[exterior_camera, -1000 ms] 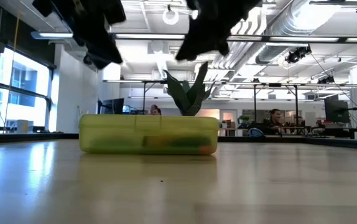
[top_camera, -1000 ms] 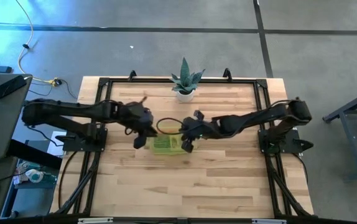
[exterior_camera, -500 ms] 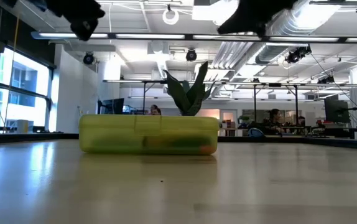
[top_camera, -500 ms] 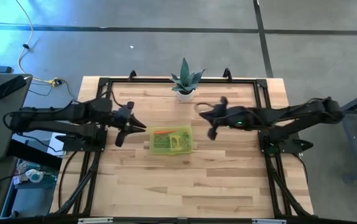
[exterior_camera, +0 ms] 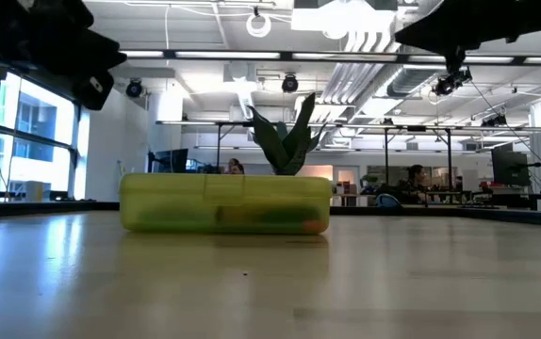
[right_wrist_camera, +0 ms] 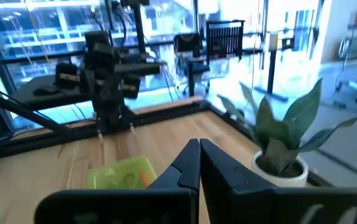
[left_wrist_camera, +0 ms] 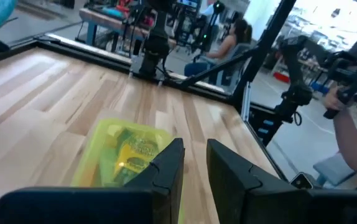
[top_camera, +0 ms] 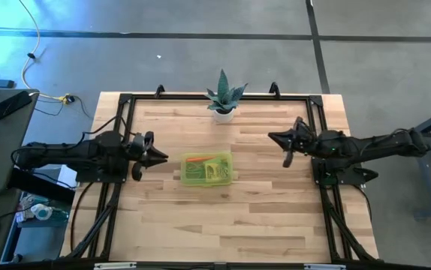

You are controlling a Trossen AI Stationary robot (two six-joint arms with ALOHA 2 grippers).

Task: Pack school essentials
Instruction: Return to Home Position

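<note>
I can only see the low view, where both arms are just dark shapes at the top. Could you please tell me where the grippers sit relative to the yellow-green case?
Observer: In the high view, the left gripper is off to the left of the case and the right gripper is off to its right. Neither touches it.
Operator: Thank you. Is either one holding anything?
Observer: No. The right wrist view shows that gripper's fingers together with nothing between them. The left wrist view shows a narrow, empty gap.
Operator: Is the plant right against the case?
Observer: No. The plant stands apart from it, at the far edge of the table.
</note>
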